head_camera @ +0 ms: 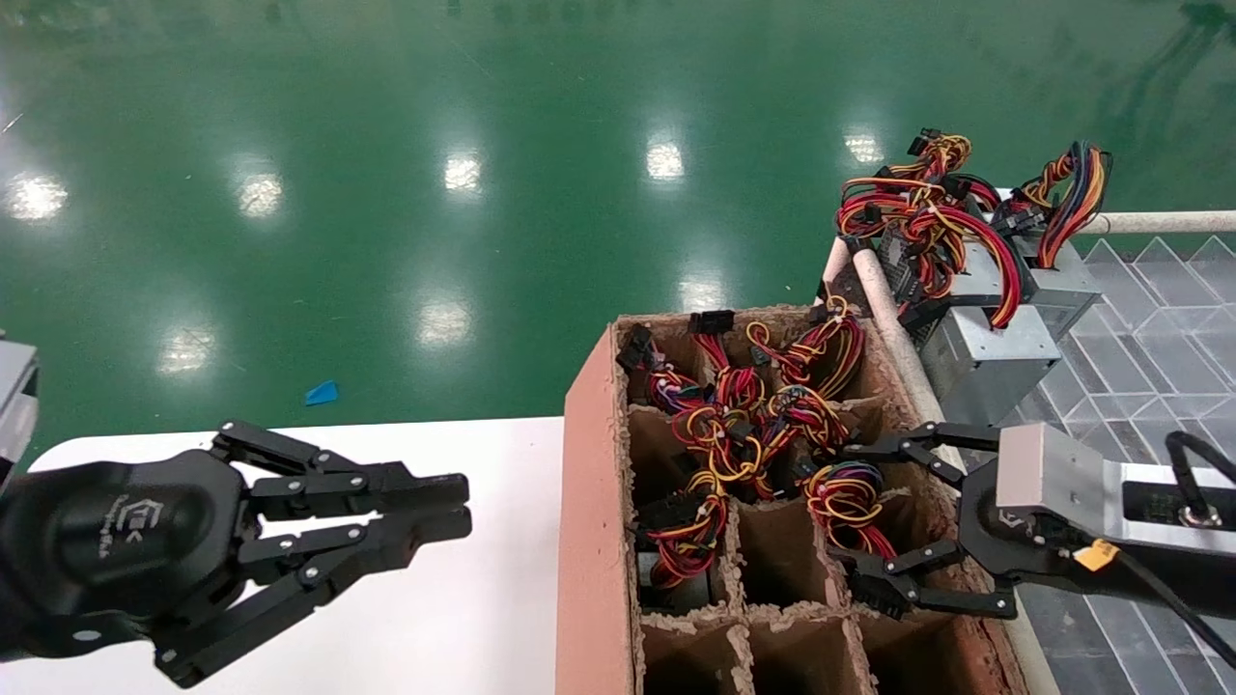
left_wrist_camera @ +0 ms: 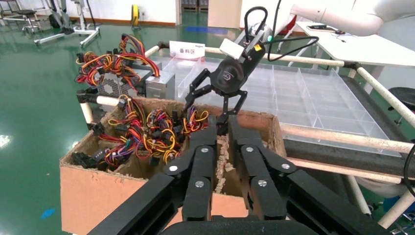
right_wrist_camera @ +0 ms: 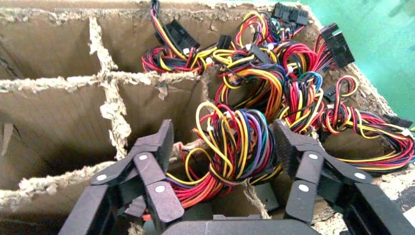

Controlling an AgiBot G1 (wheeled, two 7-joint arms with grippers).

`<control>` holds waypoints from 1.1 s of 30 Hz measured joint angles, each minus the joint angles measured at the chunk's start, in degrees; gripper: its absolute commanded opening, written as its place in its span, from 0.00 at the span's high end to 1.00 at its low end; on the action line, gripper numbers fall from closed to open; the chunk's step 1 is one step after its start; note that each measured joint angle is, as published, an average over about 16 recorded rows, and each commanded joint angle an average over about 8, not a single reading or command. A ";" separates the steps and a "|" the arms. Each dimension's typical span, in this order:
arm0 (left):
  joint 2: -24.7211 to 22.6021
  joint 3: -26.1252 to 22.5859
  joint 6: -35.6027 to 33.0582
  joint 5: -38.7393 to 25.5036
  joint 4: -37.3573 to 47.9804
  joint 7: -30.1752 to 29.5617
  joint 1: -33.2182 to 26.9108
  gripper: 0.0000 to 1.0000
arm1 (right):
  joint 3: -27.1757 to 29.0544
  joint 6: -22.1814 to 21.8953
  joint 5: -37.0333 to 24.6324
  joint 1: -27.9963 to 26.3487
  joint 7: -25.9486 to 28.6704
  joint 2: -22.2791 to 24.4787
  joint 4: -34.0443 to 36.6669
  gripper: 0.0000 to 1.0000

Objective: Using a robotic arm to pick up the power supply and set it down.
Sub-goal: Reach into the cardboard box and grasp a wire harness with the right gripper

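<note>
The power supply stands sunk in a cell of the cardboard box [head_camera: 587, 463], and only its coiled bundle of red, yellow, orange and purple wires [head_camera: 846, 496] [right_wrist_camera: 230, 147] shows clearly. My right gripper [head_camera: 866, 519] [right_wrist_camera: 225, 142] is open and reaches into the box from the right. One finger [right_wrist_camera: 159, 147] stands on each side of the bundle, not pressing it. The left gripper [head_camera: 462, 508] [left_wrist_camera: 222, 128] hovers shut and empty over the white table [head_camera: 463, 598], left of the box.
More wire bundles [head_camera: 744, 415] fill the box's far cells, while the near cells [head_camera: 782, 560] hold nothing. Torn cardboard dividers [right_wrist_camera: 115, 112] separate the cells. Two grey metal supplies [head_camera: 985, 357] with cables lie on the clear plastic tray rack [head_camera: 1149, 347] at the right. Green floor lies beyond.
</note>
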State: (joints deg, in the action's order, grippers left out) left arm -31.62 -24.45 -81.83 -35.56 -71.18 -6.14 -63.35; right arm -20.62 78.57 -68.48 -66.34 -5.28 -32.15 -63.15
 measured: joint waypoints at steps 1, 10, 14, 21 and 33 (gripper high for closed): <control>0.00 0.00 0.00 0.00 0.00 0.00 0.00 1.00 | -0.10 0.06 -0.21 -0.15 -0.06 -0.07 0.09 1.00; 0.00 0.00 0.00 0.00 0.00 0.00 0.00 1.00 | -0.65 -0.01 -1.60 -0.77 -0.44 -0.30 -0.09 1.00; 0.00 0.00 0.00 0.00 0.00 0.00 0.00 1.00 | -0.78 -0.22 -2.06 -0.84 -0.50 -0.32 -0.65 1.00; 0.00 0.00 0.00 0.00 0.00 0.00 0.00 1.00 | -0.89 -0.61 -3.06 -1.13 -1.01 -0.03 -2.22 1.00; 0.00 0.00 0.00 0.00 0.00 0.00 0.00 1.00 | 0.23 -0.23 -2.95 -1.70 -4.84 1.68 -5.28 1.00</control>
State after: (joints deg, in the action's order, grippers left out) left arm -31.62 -24.45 -81.83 -35.55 -71.18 -6.14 -63.35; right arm -20.39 78.34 -71.42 -68.04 -10.12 -30.47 -68.43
